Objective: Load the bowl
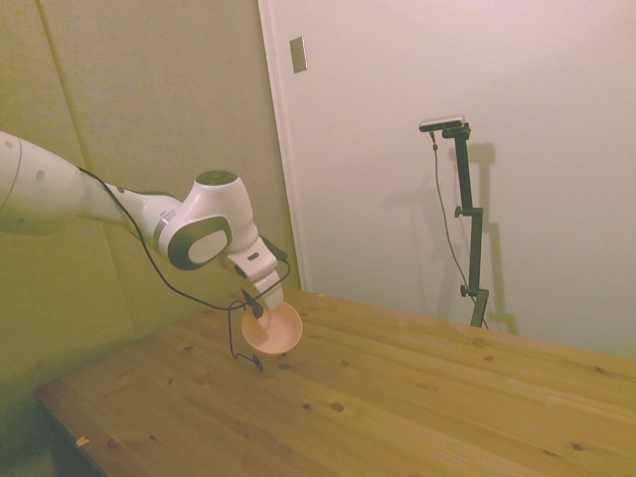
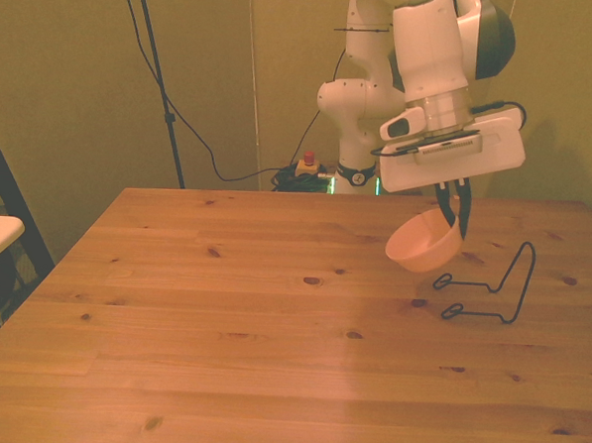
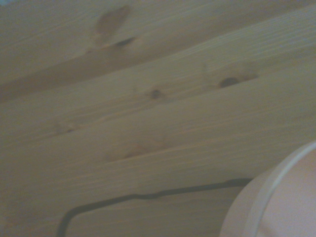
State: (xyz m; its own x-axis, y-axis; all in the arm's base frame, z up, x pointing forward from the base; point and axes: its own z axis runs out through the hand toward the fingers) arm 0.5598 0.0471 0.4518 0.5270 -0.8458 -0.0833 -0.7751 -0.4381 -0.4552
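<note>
The pale pink-peach bowl (image 2: 424, 242) hangs tilted above the table, and my gripper (image 2: 455, 212) is shut on its rim. In the side view the bowl (image 1: 273, 329) is held just off the wood below my wrist, its opening turned toward the camera, with the gripper (image 1: 255, 306) at its upper edge. A thin black wire rack (image 2: 491, 286) stands on the table just to the front view's right of the bowl and below it. The wrist view shows a curved edge of the bowl (image 3: 276, 202) and part of the wire rack (image 3: 148, 196) on the planks.
The wooden table (image 2: 220, 347) stretches wide on the front view's left. A black cable (image 1: 238, 343) loops along my arm to the gripper. A white wall (image 1: 447, 149) rises behind the table's far edge in the side view.
</note>
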